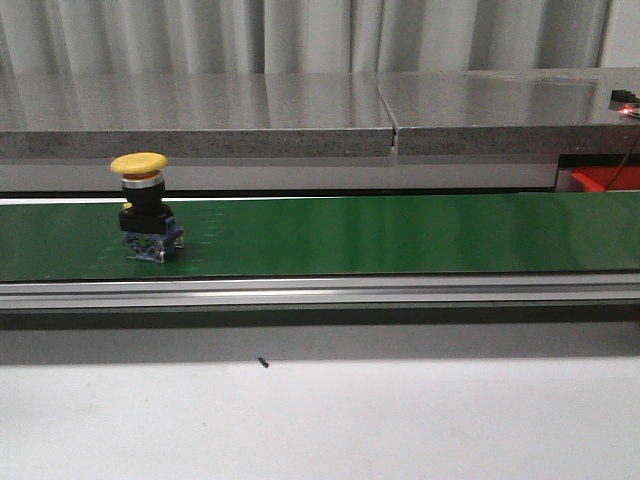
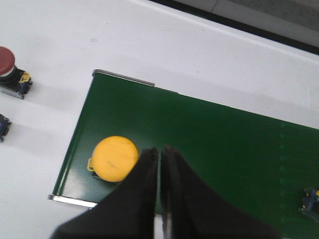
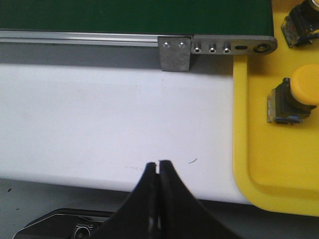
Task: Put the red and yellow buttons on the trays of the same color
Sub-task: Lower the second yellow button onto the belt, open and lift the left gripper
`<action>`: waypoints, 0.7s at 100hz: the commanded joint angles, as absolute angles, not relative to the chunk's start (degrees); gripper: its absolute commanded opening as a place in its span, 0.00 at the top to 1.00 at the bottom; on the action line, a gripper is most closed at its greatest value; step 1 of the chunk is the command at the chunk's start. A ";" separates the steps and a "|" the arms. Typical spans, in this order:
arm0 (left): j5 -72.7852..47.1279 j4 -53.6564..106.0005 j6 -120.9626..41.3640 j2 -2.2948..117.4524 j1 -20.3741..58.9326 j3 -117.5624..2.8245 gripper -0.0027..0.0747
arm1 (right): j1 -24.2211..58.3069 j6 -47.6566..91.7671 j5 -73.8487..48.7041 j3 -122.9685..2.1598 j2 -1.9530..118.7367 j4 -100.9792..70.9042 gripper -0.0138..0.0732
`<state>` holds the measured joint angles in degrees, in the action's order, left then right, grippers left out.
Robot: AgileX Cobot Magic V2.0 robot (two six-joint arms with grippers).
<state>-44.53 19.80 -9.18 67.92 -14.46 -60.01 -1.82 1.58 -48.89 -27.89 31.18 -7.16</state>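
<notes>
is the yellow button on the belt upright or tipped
Upright: the yellow button stands on its base on the belt, cap on top.

Yellow button (image 1: 141, 163): mushroom cap on black body with blue base, upright on green belt (image 1: 400, 235), toward its left end. Red button (image 2: 7, 60): dark red cap, upright on white bench (image 2: 50, 45) beside the belt. Yellow tray (image 3: 259, 164) holds a yellow-capped button (image 3: 294, 97), upright.

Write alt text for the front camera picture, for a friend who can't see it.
A yellow button on a black and blue base stands upright at the left of a long green belt that runs across the picture. Behind is a grey stone counter and pale curtains; in front, a white table. No robot arms show.
</notes>
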 commanded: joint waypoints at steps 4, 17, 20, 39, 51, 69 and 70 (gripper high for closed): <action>-42.18 19.94 -9.53 62.86 -10.97 -60.04 0.99 | -1.76 2.04 -46.27 -29.90 31.25 -7.13 0.95; -42.29 19.94 -10.58 59.85 -7.23 -59.19 0.99 | -1.76 2.04 -46.27 -29.90 31.25 -7.13 0.95; -42.29 19.89 -10.58 59.35 -6.31 -59.09 0.99 | -1.76 2.04 -46.27 -29.90 31.25 -7.13 0.95; -39.61 18.25 -8.43 55.53 -3.53 -56.37 0.99 | -1.76 2.04 -46.27 -29.90 31.25 -7.13 0.95; -36.36 9.86 0.39 52.18 0.69 -52.30 0.99 | -1.76 2.04 -46.27 -29.90 31.25 -7.13 0.95; -32.40 6.56 0.62 47.05 9.48 -46.37 0.99 | -1.76 2.04 -46.27 -29.90 31.25 -7.13 0.95; -32.21 6.45 0.62 46.60 9.82 -45.92 0.99 | -1.76 2.04 -46.27 -29.90 31.25 -7.13 0.95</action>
<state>-38.20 7.96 -0.39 49.37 5.88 -46.74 -1.82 1.58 -48.89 -27.89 31.18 -7.16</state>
